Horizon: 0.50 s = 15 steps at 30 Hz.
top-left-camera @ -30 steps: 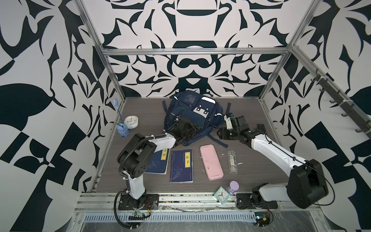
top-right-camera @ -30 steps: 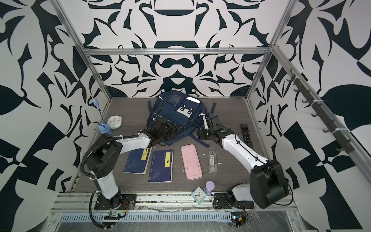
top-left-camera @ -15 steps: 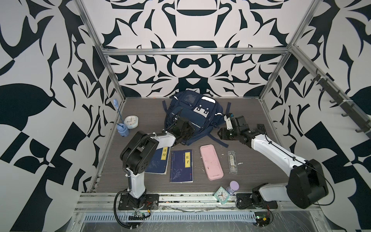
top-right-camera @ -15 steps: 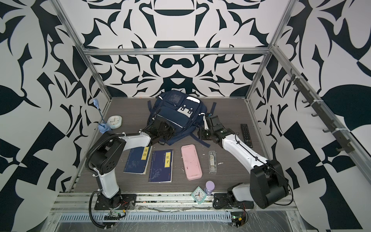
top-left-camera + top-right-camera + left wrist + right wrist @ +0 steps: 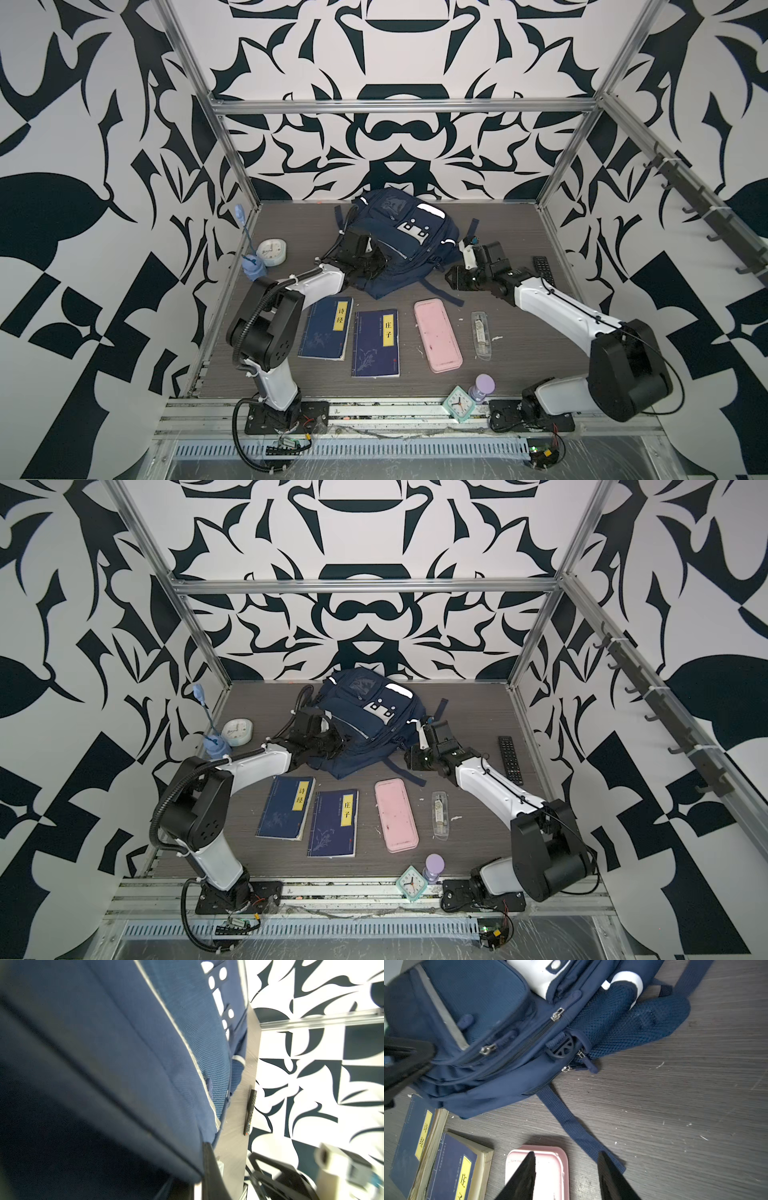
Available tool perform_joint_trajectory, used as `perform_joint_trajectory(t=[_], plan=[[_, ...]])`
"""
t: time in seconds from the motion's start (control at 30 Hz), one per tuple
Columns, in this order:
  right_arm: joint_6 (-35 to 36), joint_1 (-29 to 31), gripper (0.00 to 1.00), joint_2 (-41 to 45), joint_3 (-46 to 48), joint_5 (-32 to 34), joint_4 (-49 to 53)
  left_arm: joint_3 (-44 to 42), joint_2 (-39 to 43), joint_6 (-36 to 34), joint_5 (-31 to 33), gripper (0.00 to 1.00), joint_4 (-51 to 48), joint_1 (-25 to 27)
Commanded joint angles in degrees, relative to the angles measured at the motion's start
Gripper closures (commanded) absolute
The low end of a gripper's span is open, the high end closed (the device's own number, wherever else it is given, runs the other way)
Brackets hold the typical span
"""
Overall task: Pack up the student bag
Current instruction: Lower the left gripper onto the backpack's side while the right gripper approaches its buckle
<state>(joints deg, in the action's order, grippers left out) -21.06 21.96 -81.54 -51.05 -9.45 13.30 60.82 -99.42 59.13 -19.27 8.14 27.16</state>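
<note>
The student bag [image 5: 399,237] was seen lying at the back middle of the counter [image 5: 519,232], front side up. Its dark straps were spread out on the wood.

The left end effector [image 5: 371,266] was pressed against the bag on the left in both top views, and it was shut tight. In the left wrist view the blue cloth of the bag filled most of the picture, and only 1 black finger [image 5: 209,1167] was seen beside it. Whether any cloth was pinched could not be told.

The right end effector [image 5: 452,277] was held just off the other side of the bag, over a loose strap [image 5: 569,1122]. In the right wrist view its 2 fingers [image 5: 523,1176] were seen apart, with nothing between them.

A blue book [image 5: 328,328] and a second blue book [image 5: 377,343] were laid side by side in front of the bag. A pink case [image 5: 437,334] was placed next to them, then a small clear case [image 5: 481,334]. A black remote [image 5: 543,270] was seen near the right wall. A round clock [image 5: 271,252] and a blue holder [image 5: 253,270] were set by the left wall. A green clock [image 5: 458,404] and a purple bottle [image 5: 481,386] were stood at the front edge.
</note>
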Motion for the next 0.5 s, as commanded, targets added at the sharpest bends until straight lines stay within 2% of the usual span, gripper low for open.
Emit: perform_joint_trajectory(t=[0.0,0.27,0.47], plan=[[1.2,1.4,0.49,-1.7,0.8,-1.6,-5.4,4.8,3.7,-7.5,-8.9,1.00,-2.1,-1.9],[5.7,7.7,0.55,-5.2,0.6,2.5,-11.3,6.7,4.5,-8.3,-12.9,1.00,-4.7,-6.4],[7.7,8.1,0.60,-7.9,0.7,2.3,-16.7,8.0,5.1,-9.7,-13.9,1.00,-7.4,-7.1]])
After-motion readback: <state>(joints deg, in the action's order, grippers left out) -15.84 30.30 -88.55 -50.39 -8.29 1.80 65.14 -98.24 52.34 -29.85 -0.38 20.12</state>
